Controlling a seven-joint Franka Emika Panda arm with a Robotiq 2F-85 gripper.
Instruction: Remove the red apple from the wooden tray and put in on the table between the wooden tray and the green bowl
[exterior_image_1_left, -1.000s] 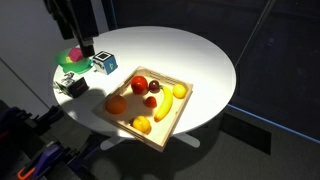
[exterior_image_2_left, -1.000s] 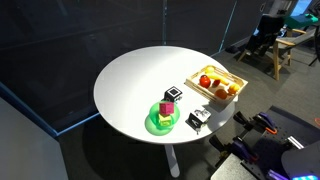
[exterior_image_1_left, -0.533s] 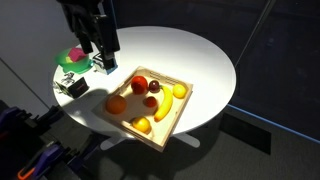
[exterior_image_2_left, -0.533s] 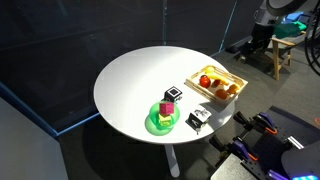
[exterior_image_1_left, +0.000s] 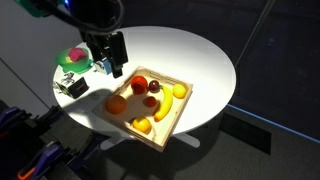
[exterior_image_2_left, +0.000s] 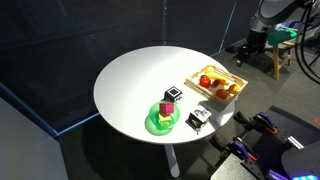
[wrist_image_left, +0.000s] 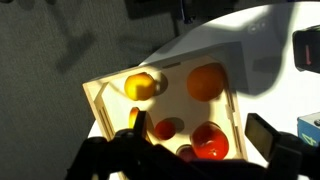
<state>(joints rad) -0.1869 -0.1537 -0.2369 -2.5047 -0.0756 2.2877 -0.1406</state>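
Note:
The red apple (exterior_image_1_left: 139, 85) lies in the wooden tray (exterior_image_1_left: 172, 122) at its corner nearest the green bowl (exterior_image_1_left: 72, 60). In the wrist view the red apple (wrist_image_left: 210, 142) sits low in the wooden tray (wrist_image_left: 100, 100), between my fingers. My gripper (exterior_image_1_left: 113, 60) is open and empty. It hangs above the tray, apart from the apple. In the wrist view the gripper (wrist_image_left: 200, 125) shows both fingers spread wide. The tray (exterior_image_2_left: 215, 95), bowl (exterior_image_2_left: 163, 121) and table (exterior_image_2_left: 130, 80) also show in an exterior view.
The tray also holds a large orange (exterior_image_1_left: 117, 103), a small red fruit (exterior_image_1_left: 150, 100), a dark maroon fruit (exterior_image_1_left: 155, 87), a lemon (exterior_image_1_left: 180, 91) and a banana (exterior_image_1_left: 165, 108). A blue-and-white cube (exterior_image_2_left: 171, 95) and a black object (exterior_image_1_left: 72, 86) stand near the bowl.
My arm has come down and moved in over the tray. The fruit, tray and bowl have not moved.

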